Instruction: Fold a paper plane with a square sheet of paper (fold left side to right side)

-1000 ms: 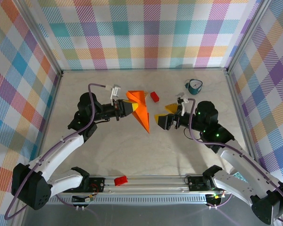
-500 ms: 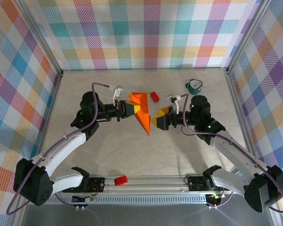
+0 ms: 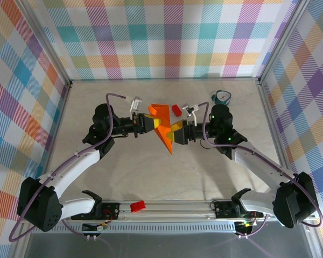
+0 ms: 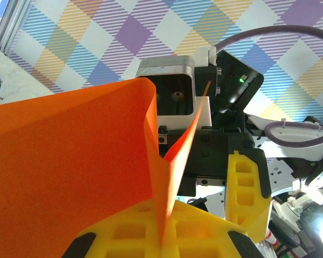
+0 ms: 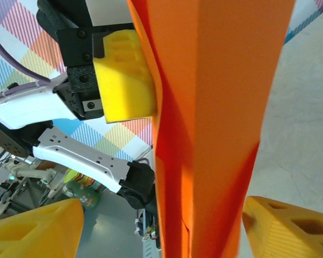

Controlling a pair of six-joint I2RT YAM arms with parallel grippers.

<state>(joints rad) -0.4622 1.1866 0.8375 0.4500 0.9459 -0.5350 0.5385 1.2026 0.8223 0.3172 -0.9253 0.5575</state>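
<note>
In the right wrist view, orange paper (image 5: 204,134) cropped top and bottom

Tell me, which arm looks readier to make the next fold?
Probably the right: the right gripper is open astride the orange paper, while the left gripper is shut on it, steadying it.

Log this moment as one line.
left gripper: shut on orange paper | right gripper: open, straddling the paper | paper: creased, part-folded, between both grippers
</note>
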